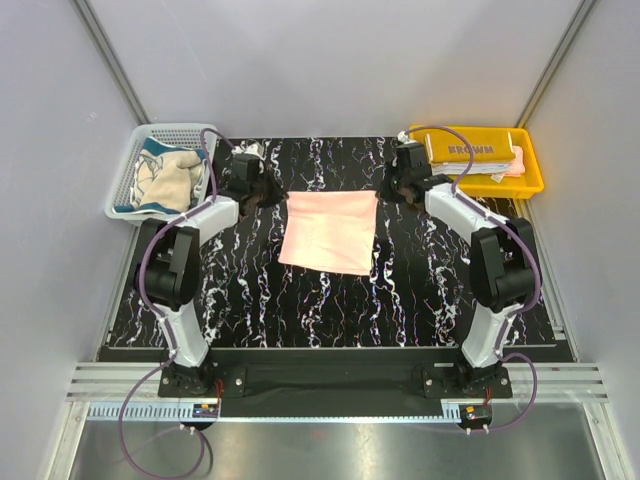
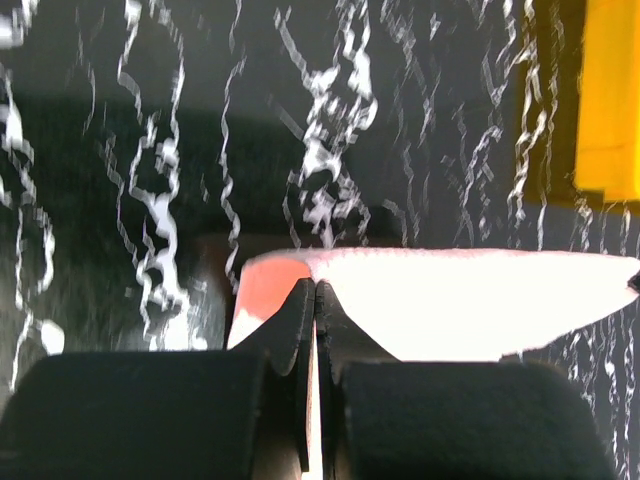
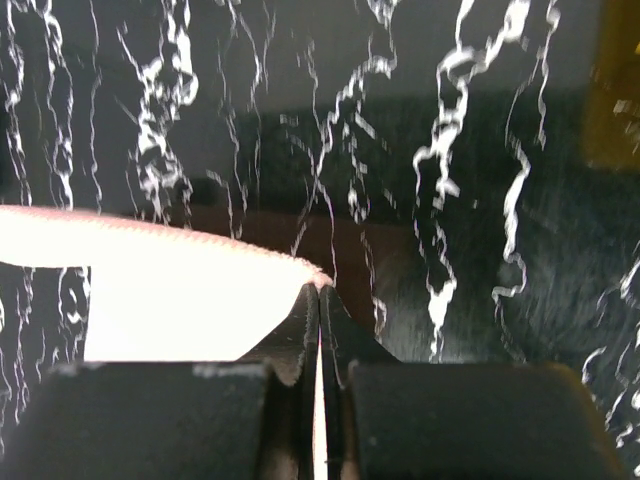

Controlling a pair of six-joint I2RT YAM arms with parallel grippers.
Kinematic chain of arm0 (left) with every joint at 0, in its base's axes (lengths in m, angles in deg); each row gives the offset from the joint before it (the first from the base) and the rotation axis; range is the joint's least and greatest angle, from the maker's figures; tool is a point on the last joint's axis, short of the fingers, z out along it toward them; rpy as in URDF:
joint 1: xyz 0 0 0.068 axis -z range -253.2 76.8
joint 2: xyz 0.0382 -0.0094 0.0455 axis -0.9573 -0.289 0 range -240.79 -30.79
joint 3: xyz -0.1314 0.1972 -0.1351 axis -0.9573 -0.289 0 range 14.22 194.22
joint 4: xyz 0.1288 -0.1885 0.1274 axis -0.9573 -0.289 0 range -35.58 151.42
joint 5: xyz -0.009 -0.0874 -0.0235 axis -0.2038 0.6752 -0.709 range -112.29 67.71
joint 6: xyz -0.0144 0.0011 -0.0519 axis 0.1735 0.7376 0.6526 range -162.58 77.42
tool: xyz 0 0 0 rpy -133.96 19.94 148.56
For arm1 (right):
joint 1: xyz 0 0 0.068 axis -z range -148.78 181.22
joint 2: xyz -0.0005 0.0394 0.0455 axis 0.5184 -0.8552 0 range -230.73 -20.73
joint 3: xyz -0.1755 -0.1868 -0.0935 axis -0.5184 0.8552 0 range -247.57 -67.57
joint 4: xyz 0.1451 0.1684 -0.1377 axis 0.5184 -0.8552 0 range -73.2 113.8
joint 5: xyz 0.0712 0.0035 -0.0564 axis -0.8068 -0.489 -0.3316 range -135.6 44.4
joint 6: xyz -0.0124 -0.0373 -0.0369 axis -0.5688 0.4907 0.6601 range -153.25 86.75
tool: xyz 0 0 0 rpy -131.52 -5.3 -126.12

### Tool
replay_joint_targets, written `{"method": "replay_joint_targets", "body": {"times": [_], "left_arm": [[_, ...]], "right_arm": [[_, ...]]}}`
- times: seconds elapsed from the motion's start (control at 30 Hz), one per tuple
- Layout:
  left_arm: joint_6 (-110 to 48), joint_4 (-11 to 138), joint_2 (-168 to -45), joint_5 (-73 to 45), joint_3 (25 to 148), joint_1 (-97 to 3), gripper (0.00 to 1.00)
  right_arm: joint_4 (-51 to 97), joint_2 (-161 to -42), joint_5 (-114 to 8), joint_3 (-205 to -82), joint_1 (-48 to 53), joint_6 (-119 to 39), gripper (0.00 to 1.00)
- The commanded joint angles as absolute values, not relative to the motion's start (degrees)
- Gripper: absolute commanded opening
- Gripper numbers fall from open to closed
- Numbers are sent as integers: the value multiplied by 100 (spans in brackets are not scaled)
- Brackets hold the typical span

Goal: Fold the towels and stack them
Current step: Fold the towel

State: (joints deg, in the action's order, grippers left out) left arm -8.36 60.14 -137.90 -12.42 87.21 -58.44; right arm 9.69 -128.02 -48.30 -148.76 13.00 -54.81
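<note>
A pink towel (image 1: 330,231) hangs stretched over the middle of the black marbled table, its near edge resting on the surface. My left gripper (image 1: 272,193) is shut on the towel's far left corner (image 2: 275,285). My right gripper (image 1: 388,190) is shut on its far right corner (image 3: 250,270). A cream-teal towel (image 1: 165,178) lies crumpled in the white mesh basket (image 1: 125,190) at the far left. A folded yellow towel with "BROWN" lettering (image 1: 470,150) lies on a paler folded towel (image 1: 505,170) in the yellow tray (image 1: 535,175) at the far right.
The basket stands just left of my left arm and the tray just right of my right arm. A yellow tray edge (image 2: 610,100) shows in the left wrist view. Grey walls enclose the table.
</note>
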Motion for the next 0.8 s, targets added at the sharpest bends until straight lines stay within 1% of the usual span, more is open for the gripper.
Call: {"method": "replay_joint_targets", "body": {"times": [0.0,0.17,0.43,0.53,0.77], "left_arm": [[-707,6555,-13372,-1218,8287,-5879,0],[-584,6880,-13003,-1209,7566,-5861,0],[-435,7311,-12528,-1174,6758,-5853,0],[-417,7311,-12492,-1183,6739,-5844,0],[-382,7180,-12755,-1104,7169,-5853,0]], "right_arm": [[1264,-12436,-5026,-14423,1207,-5637,0],[1422,-12067,-4999,-13842,1022,-5760,0],[1527,-11662,-4894,-13331,855,-5813,0],[1457,-11671,-4754,-13375,855,-5760,0],[1062,-12101,-4191,-14313,863,-5058,0]]}}
